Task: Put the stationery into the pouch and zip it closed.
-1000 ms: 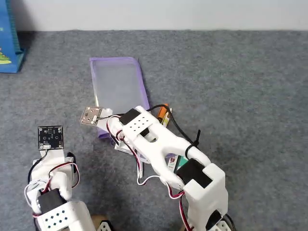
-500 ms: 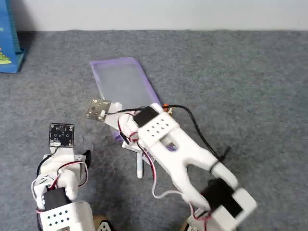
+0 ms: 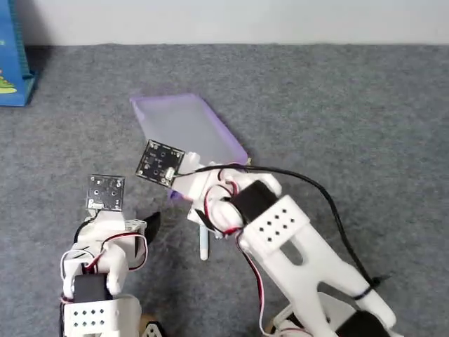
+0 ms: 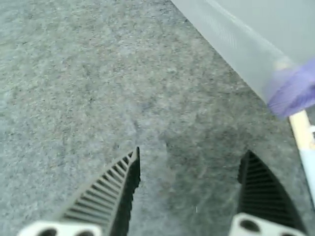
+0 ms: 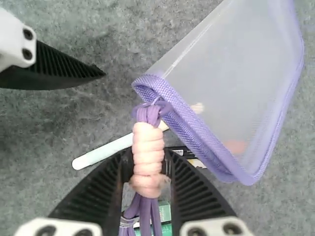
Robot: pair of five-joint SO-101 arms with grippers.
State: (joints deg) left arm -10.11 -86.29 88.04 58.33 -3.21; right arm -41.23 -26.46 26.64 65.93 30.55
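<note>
A: The left claw (image 4: 192, 160) is hovering low over the grey surface (image 4: 74, 73), its two toothed jaws spread wide and gripping nothing. What is sitting to its right?

B: The pouch (image 3: 184, 125), clear with purple trim, is lying at a slant, and its near corner appears lifted. Just beside that corner, a white pen (image 3: 203, 242) is lying on the surface, outside the pouch.

A: And farther right?

B: The right claw (image 5: 146, 158) is pinching the zip's purple pull cord (image 5: 147, 114), its jaws narrow around the cord's pale bead.

A: Which step is this?

B: Probably opening or positioning the pouch, since the pen is not yet packed. Next, the empty left claw likely needs to pick up the pen or steady the pouch, while the right claw holds the mouth open by the cord.
</note>
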